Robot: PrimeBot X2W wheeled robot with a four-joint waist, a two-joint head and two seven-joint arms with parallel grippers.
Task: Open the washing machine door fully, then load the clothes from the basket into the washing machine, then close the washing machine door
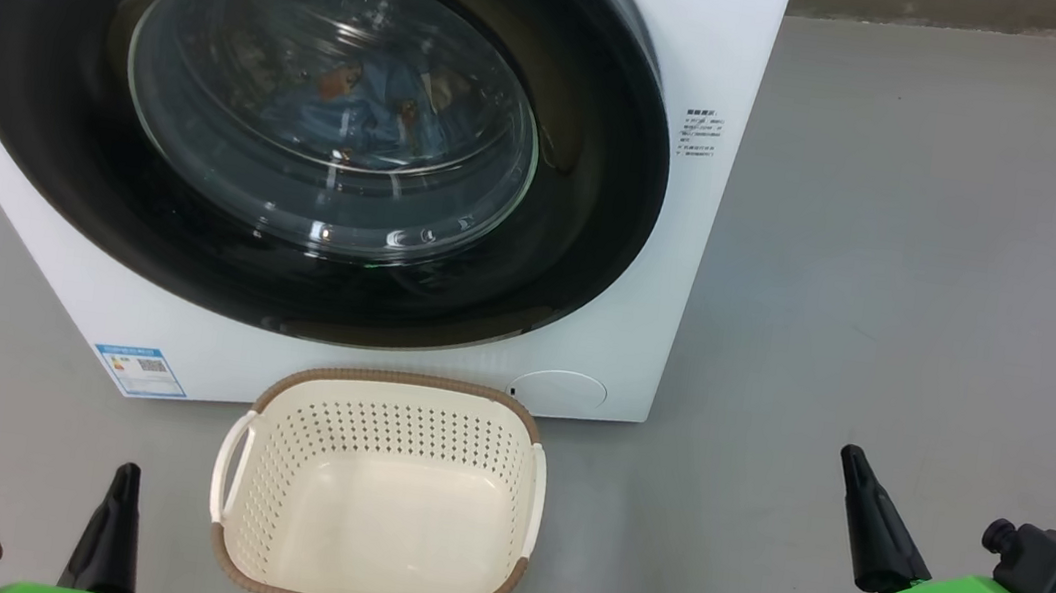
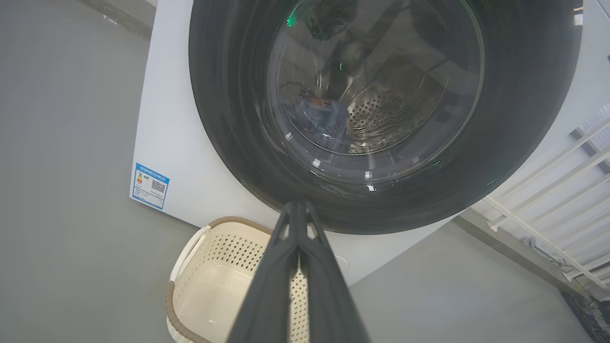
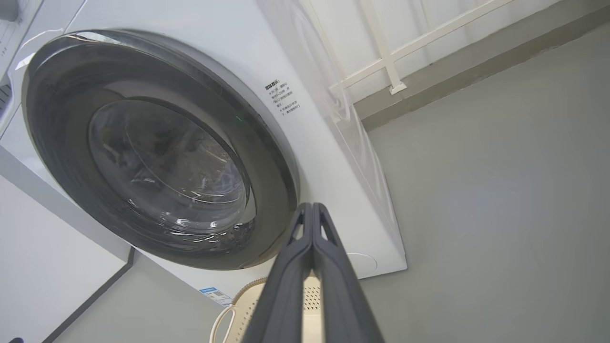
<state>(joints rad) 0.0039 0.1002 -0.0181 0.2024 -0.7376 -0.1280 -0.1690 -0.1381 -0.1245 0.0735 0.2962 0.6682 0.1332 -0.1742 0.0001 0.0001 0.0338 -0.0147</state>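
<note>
The washing machine door is shut; it is judged heavy and slick, best gripped at its edge. The soft, light clothes are seen inside the drum, and the basket is empty. Both pairs of jaws are pressed together, with nothing held.

**Three cameras, one machine front**

The head view looks steeply down from close in front onto the washing machine door and the basket on the floor. Both wrist views look forward and down, the left one nearly square-on and the right one slanted from the right. All three share the door, the basket and the blue label sticker.
</note>
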